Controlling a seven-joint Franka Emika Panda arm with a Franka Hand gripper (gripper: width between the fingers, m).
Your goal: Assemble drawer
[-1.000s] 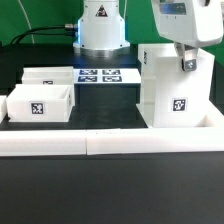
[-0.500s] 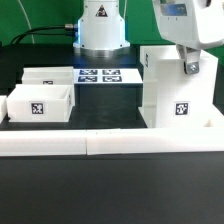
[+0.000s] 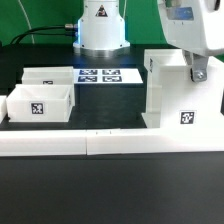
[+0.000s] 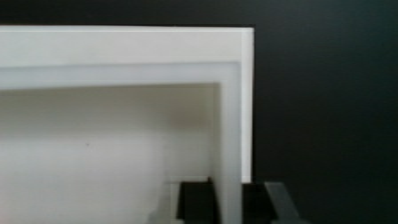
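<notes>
White arm (image 3: 190, 22) hangs vertical at the exterior view's right, its tool (image 3: 197, 74) pinching a thin upper wall of the tall housing (image 3: 172, 100) between both fingers (image 4: 196, 203).

Exterior view frontal, farther back; wrist view close; both show housing (image 3: 172, 95).

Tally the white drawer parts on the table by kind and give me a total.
housing: 1
trays: 2
Total: 3
</notes>
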